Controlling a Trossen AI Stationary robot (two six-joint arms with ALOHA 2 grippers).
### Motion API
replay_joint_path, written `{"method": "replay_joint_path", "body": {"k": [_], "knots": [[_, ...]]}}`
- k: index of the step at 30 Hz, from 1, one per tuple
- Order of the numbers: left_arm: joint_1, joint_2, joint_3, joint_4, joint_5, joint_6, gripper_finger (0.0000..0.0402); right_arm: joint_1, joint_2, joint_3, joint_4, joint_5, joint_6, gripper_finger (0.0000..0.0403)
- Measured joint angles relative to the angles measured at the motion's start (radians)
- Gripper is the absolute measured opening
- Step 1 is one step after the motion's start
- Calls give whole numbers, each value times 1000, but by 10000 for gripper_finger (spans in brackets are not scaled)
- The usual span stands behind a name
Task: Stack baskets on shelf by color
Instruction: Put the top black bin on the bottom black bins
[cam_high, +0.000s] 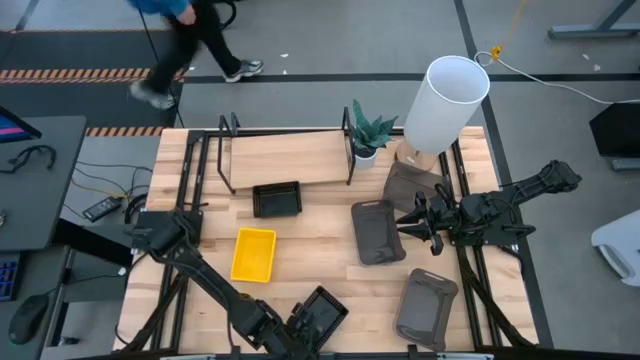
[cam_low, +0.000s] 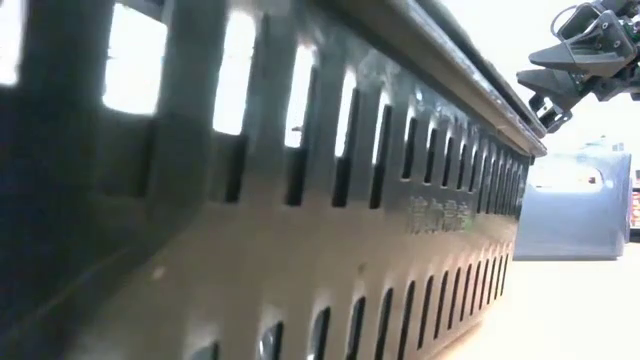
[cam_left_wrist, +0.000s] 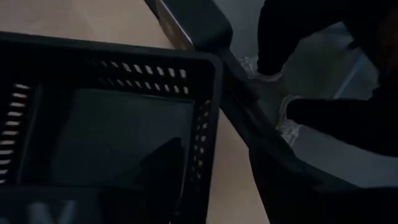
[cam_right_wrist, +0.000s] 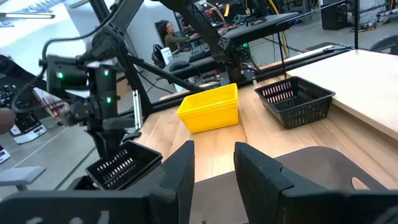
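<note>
My left gripper (cam_high: 300, 325) is at the table's near edge, part open at a black basket (cam_high: 323, 311) that fills the left wrist view (cam_left_wrist: 112, 124) and the low view (cam_low: 300, 200), where it stands tilted. My right gripper (cam_right_wrist: 214, 165) is open and hovers over the table's right half (cam_high: 405, 226), beside a dark grey basket (cam_high: 378, 232) and touching nothing. A second black basket (cam_high: 277, 199) lies on the table in front of the shelf (cam_high: 285, 158). A yellow basket (cam_high: 254, 254) lies left of centre. Two more grey baskets (cam_high: 427, 308) (cam_high: 410, 185) lie on the right. My left gripper is at the black basket's wall at one end (cam_left_wrist: 93, 202). A dark finger (cam_left_wrist: 165, 165) seems to reach inside over the basket's floor; the other finger is hidden. The basket sits tilted; whether it rests on the table I cannot tell.
A white lamp shade (cam_high: 445, 100) and a small potted plant (cam_high: 368, 135) stand at the far right, next to the shelf. A person (cam_high: 190, 40) walks on the floor beyond the far left corner. Bare wood shows between the yellow basket and the grey ones.
</note>
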Motion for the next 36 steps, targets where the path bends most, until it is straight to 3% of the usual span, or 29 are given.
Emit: {"method": "replay_joint_path", "body": {"k": [7, 18, 23, 31, 36], "knots": [[7, 14, 0, -33, -86, -2, 168, 0, 0, 0, 0, 0, 0, 119], [104, 14, 0, -181, -136, -250, 107, 0, 0, 0, 0, 0, 0, 119], [154, 14, 0, -184, -130, -291, 92, 0, 0, 0, 0, 0, 0, 119], [235, 13, 0, -191, -69, -504, 73, 0, 0, 0, 0, 0, 0, 119], [264, 12, 0, -190, -74, -520, 81, 0, 0, 0, 0, 0, 0, 119]]}}
